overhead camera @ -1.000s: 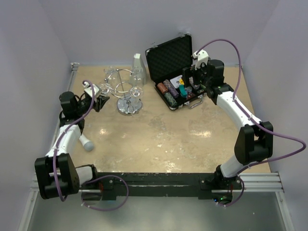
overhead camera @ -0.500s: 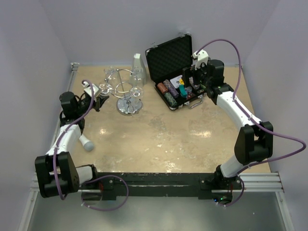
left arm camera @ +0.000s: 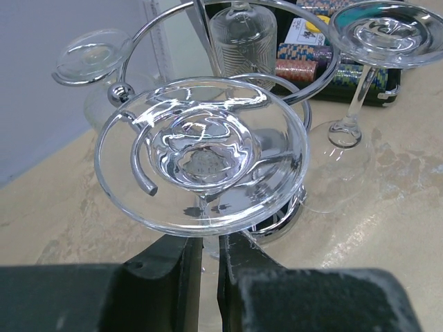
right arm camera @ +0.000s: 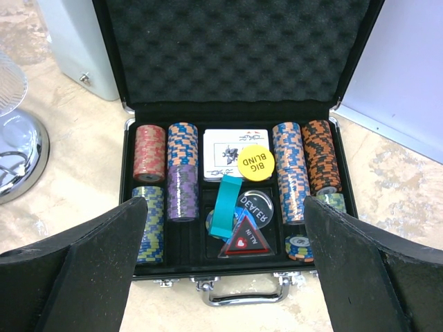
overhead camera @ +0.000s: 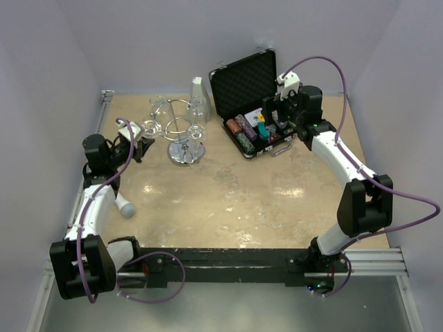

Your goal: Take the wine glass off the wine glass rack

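The chrome wine glass rack (overhead camera: 184,138) (left arm camera: 277,90) stands at the back left of the table. A clear wine glass (left arm camera: 201,155) (overhead camera: 150,128) hangs upside down at its left loop, its round foot facing my left wrist camera. The loop's open wire end shows through that foot. My left gripper (left arm camera: 210,252) (overhead camera: 142,142) is shut on the thin stem just under the foot. Three more glasses (left arm camera: 387,31) (left arm camera: 93,55) hang on other loops. My right gripper (right arm camera: 225,263) (overhead camera: 277,114) hovers open over the case, holding nothing.
An open black poker chip case (overhead camera: 252,90) (right arm camera: 235,187) sits right of the rack. A white box (overhead camera: 199,93) stands behind the rack. Walls close in the table on the left, back and right.
My left jaws have closed onto the glass stem, and the hand has moved only slightly. The right arm has not moved.
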